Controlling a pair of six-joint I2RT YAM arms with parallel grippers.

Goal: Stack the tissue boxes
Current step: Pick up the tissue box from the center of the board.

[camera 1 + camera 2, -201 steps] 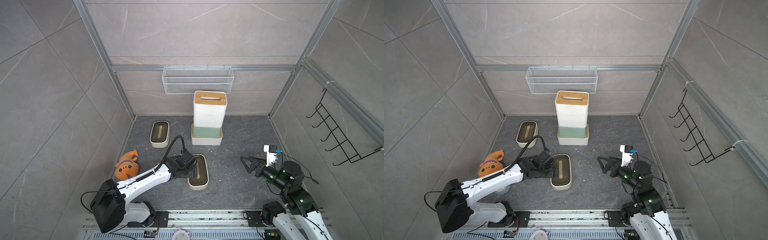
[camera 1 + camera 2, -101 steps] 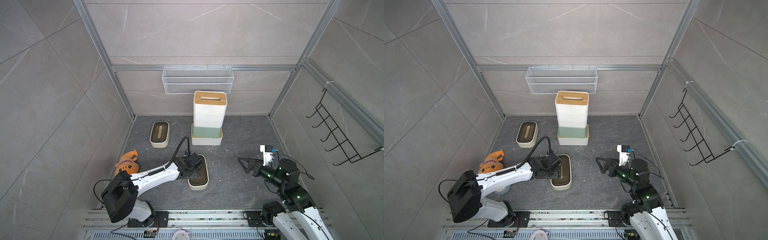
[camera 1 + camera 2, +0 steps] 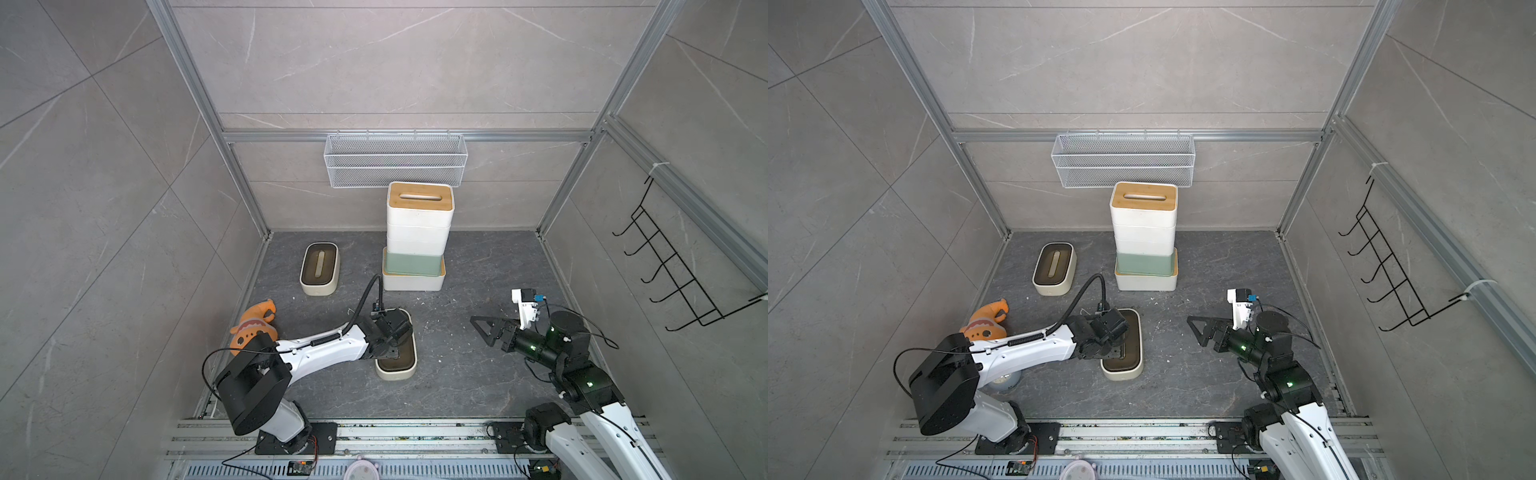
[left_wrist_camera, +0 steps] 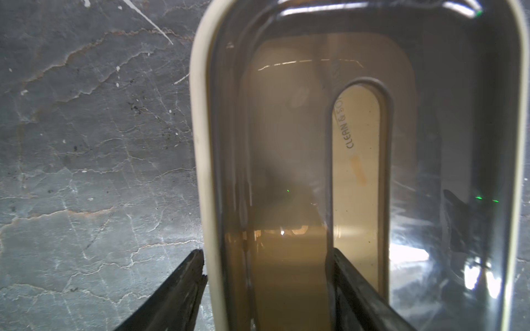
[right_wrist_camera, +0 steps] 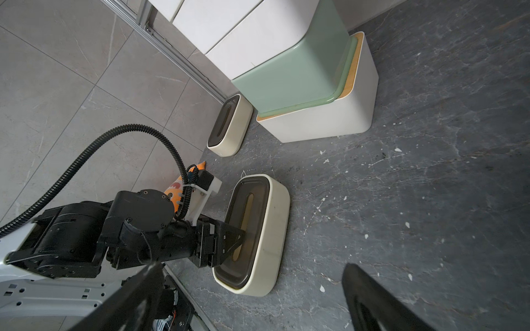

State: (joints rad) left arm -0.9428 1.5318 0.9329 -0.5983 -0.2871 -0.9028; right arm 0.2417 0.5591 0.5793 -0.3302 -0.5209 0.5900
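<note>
Near cream rounded tissue box w/ dark brown slotted lid [image 3: 401,361] sits flat on the dark grey marbled table [image 3: 478,270]. Its long axis runs front-to-back, pointing approx. at the tall stack of white & sage-green boxes [image 3: 417,232] behind it. Left gripper [image 4: 266,256] reaches in from the box's left side. Its jaws straddle the left long wall, one finger outside, one in the lid slot; firm pinch or not, can't tell. Right gripper [image 3: 484,330] hovers well apart to the right, jaws spread, empty. Left arm is nearer, so the lift prob. falls to it.
</note>
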